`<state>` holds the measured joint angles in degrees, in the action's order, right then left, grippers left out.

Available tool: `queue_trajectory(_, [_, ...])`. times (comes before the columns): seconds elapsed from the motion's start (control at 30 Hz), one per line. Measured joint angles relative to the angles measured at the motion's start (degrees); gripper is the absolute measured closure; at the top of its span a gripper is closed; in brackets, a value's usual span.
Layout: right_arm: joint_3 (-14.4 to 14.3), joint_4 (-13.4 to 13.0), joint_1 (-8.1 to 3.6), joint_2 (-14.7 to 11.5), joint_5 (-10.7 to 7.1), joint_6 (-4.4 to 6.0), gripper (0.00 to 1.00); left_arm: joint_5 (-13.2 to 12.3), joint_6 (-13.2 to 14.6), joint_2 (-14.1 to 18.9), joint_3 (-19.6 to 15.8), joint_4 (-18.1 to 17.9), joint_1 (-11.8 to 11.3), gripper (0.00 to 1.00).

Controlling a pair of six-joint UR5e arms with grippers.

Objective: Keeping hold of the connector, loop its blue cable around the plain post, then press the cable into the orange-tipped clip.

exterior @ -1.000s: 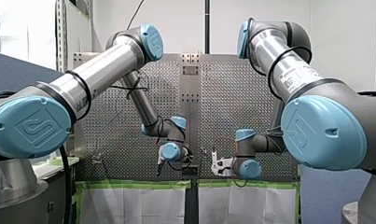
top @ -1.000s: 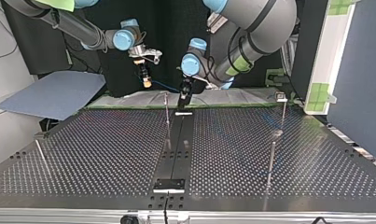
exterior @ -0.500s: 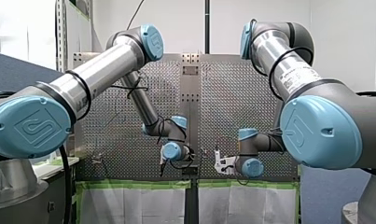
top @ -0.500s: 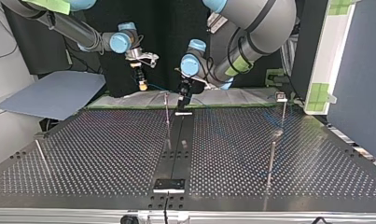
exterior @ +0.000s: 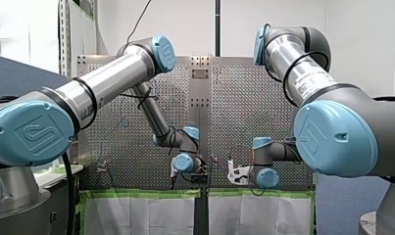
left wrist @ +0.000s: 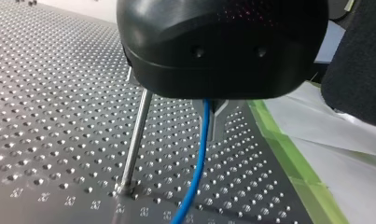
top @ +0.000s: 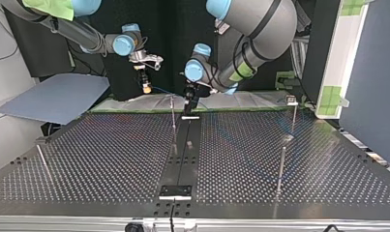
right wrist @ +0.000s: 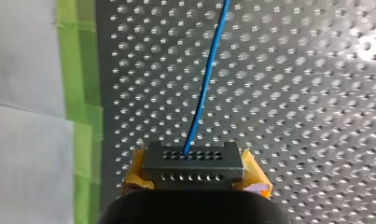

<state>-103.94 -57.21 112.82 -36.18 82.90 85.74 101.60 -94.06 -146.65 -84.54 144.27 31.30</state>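
Note:
My right gripper (right wrist: 192,173) is shut on a dark connector (right wrist: 191,162), its yellow pads (right wrist: 254,173) on both sides. The blue cable (right wrist: 207,79) leaves the connector and runs out over the perforated table (right wrist: 293,93). In the top view my right gripper (top: 146,87) hangs above the table's far edge, left of my left gripper (top: 189,102). My black left gripper (left wrist: 212,111) is shut on the blue cable (left wrist: 198,156), which drops from under it. A plain metal post (left wrist: 135,136) stands right beside it; this post (top: 173,116) sits just left of the gripper in the top view.
More thin posts stand at the top view's right (top: 281,164) and left (top: 42,162), one topped with a small fixture (top: 292,101). A black rail (top: 182,159) runs down the table's middle. A blue-grey sheet (top: 57,96) and green-taped paper (right wrist: 78,93) lie beyond the far edge.
In the top view my right gripper has moved a little left and down with the connector. My left gripper has shifted slightly left, close to the post.

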Motion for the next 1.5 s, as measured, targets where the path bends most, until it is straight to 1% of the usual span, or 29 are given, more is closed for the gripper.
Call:
queue_trajectory(0.1, [0.41, 0.35, -0.13, 0.84, -0.01, -0.37, 1.00, 0.04, -0.29, 0.00, 0.07, -0.34, -0.24, 1.00])
queue_trajectory(0.27, [1.40, 1.47, -0.30, 1.17, 0.00, -0.97, 1.00, -0.17, -0.62, 0.01, 0.27, -0.56, -0.83, 1.00])
queue_trajectory(0.37, [2.03, 2.88, -0.34, 1.18, 0.11, -2.00, 1.00, -0.27, -0.60, 0.01, 0.53, -0.44, -1.20, 1.00])
queue_trajectory(0.4, [2.16, 3.42, -0.35, 1.18, 0.16, -2.49, 1.00, -0.28, -0.58, 0.01, 0.58, -0.36, -1.31, 1.00])
queue_trajectory(0.5, [2.31, 4.30, -0.36, 1.20, 0.23, -3.37, 1.00, -0.30, -0.45, 0.02, 0.66, 0.04, -1.74, 1.00])
queue_trajectory(0.73, [2.33, 4.67, -0.18, 1.17, 0.44, -4.44, 1.00, -0.36, 0.65, 0.04, 0.67, 2.59, -2.77, 1.00])
queue_trajectory(0.93, [2.30, 5.12, 0.18, 1.15, 1.61, -5.79, 1.00, -0.31, 2.75, 0.14, 0.42, 5.21, -2.85, 1.00])
queue_trajectory(1.03, [2.24, 5.27, 0.23, 1.17, 2.08, -6.13, 1.00, -0.20, 3.59, 0.26, 0.38, 6.20, -2.70, 1.00])
queue_trajectory(1.17, [2.01, 5.45, 0.24, 1.10, 2.42, -6.44, 1.00, -0.03, 3.91, 0.74, 0.19, 7.28, -2.40, 1.00])
queue_trajectory(1.3, [1.36, 5.24, 0.25, 0.94, 2.48, -6.78, 1.00, 0.31, 3.95, 2.10, -0.41, 7.17, -2.11, 1.00])
queue_trajectory(1.5, [0.84, 4.76, 0.30, 0.38, 2.10, -6.88, 1.00, 0.41, 3.80, 3.68, -0.98, 7.11, -2.17, 1.00])
